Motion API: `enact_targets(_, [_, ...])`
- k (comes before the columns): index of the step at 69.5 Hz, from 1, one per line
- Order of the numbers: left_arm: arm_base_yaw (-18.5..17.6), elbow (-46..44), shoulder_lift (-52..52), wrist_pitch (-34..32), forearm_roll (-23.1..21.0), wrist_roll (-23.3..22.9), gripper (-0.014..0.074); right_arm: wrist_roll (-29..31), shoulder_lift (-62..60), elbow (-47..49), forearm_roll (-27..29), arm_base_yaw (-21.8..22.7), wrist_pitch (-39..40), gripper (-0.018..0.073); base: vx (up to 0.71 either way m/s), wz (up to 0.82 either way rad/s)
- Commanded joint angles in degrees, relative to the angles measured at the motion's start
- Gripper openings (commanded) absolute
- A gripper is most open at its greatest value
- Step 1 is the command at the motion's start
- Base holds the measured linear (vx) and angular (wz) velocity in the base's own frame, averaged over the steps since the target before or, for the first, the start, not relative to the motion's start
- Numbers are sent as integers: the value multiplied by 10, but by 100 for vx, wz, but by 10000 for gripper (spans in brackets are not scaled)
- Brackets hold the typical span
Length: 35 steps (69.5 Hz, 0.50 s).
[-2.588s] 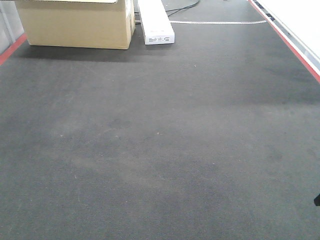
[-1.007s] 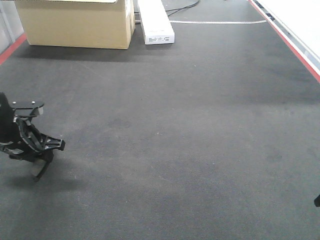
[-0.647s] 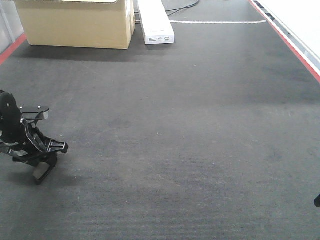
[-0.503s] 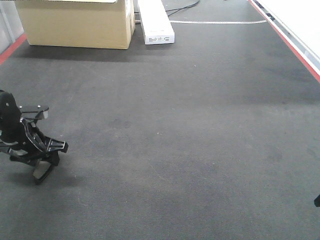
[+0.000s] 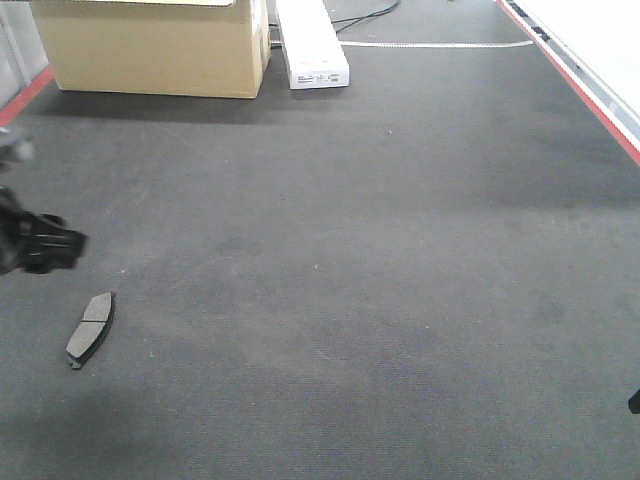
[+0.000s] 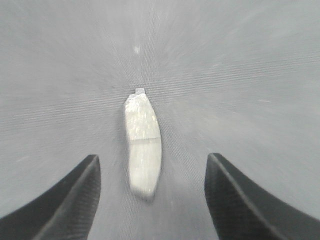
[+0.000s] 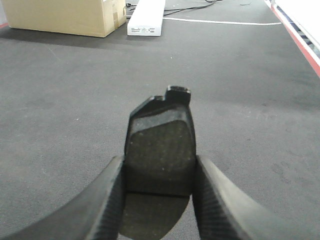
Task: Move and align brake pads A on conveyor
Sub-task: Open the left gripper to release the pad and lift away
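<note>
Two of the brake pads are in sight on the conveyor (image 5: pixel 380 300), whose far end carries a cardboard box (image 5: pixel 150 50). Well nearer the camera than that box, in line with its left edge, the left gripper (image 5: pixel 45 245) hangs blurred above the belt. Its jaws are spread wide with nothing between them. Just nearer again lies the first pad (image 5: pixel 90 328), flat on the belt, its length running roughly toward the box with a slight lean. The motion-smeared left wrist view shows it in the gap below the gripper, touching neither finger. It looks placed as a marker against which the others can be lined up. Just right of the box sits a long white carton (image 5: pixel 310 45). In the right wrist view, the right gripper (image 7: pixel 159 175) is closed on the second pad (image 7: pixel 160 145), pinching it across its width. The pad's length points up the belt toward the box, a hold that would likely let it go down parallel to the first. Farthest right of the box runs a red edge strip (image 5: pixel 580 85).
</note>
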<state>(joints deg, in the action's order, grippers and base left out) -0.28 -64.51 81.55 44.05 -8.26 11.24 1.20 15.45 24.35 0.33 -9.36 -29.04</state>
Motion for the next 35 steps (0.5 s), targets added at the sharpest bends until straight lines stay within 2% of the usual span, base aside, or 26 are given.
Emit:
enact_targets(1, [-3, 43, -108, -74, -9, 3, 449, 5, 5, 18, -3, 1, 53, -7, 0, 0])
enact_targets(35, [-2, 354, -500, -287, -9, 1, 449, 5, 5, 18, -3, 1, 54, -7, 0, 0])
